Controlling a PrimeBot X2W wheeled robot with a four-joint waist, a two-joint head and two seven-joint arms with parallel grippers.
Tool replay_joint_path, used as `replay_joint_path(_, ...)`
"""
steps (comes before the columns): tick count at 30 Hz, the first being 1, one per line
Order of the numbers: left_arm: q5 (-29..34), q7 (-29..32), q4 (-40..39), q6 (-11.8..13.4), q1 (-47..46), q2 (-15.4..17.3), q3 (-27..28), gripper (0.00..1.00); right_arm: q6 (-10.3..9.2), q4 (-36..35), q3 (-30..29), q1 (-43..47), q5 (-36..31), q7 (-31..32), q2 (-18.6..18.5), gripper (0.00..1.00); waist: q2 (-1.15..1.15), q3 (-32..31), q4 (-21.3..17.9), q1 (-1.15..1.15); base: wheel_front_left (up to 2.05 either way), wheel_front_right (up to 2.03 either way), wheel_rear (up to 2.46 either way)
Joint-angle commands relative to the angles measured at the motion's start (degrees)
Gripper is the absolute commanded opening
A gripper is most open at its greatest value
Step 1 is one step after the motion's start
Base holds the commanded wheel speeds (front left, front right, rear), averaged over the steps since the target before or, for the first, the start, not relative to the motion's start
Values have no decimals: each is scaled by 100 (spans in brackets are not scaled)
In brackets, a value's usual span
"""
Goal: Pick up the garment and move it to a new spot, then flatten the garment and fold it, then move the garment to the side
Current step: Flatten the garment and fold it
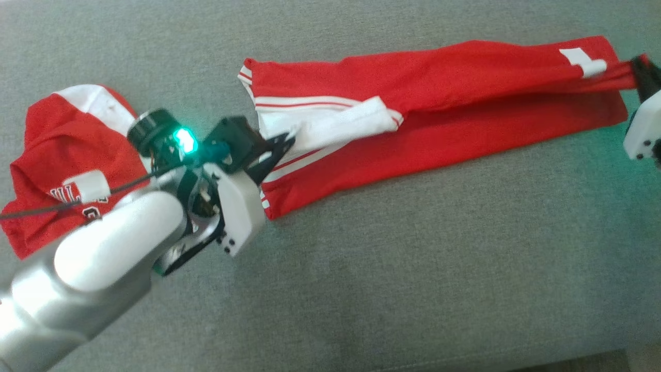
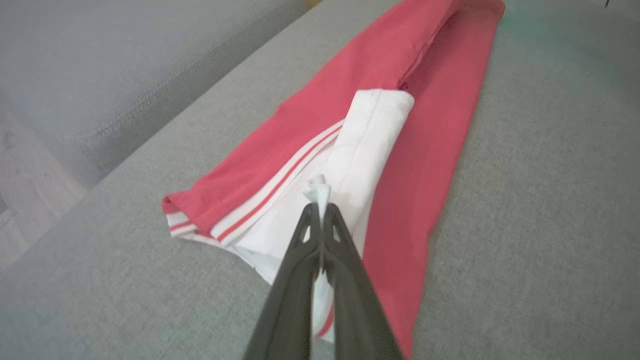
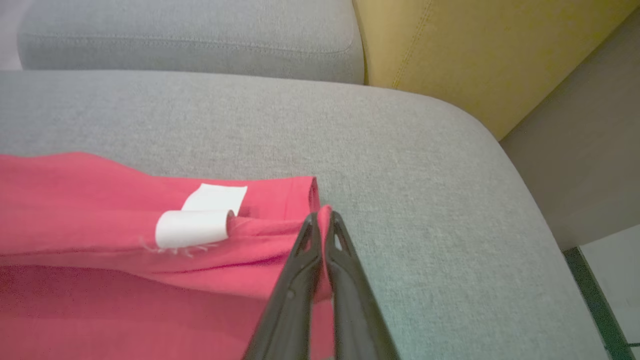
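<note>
The long red cloth garment with white stripes point(image 1: 465, 77) lies stretched lengthwise on the grey sofa cushion point(image 1: 413, 258), left end effector point(image 1: 283, 143) clamped on its white end, right end effector point(image 1: 639, 64) on its red hem; finishing the fold and moving it aside seem left.

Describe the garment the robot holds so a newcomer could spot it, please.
On the grey couch seat, it is the long white-striped red garment. Unlike the crumpled red shirt beside it, it lies stretched between the left tool and right tool.
</note>
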Motion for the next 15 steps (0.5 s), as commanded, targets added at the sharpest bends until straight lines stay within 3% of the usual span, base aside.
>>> replay_joint_path(1,-35,157,-270,92,-96,289,178,0,-4,-226,169,143,67,140,-241,0,0,-18,-28,2,0,0,0)
replay_joint_path(15,-202,538,-464,235,61,532,94,0,-4,-277,486,299,25,547,-535,0,0,131,-98,2,0,0,0)
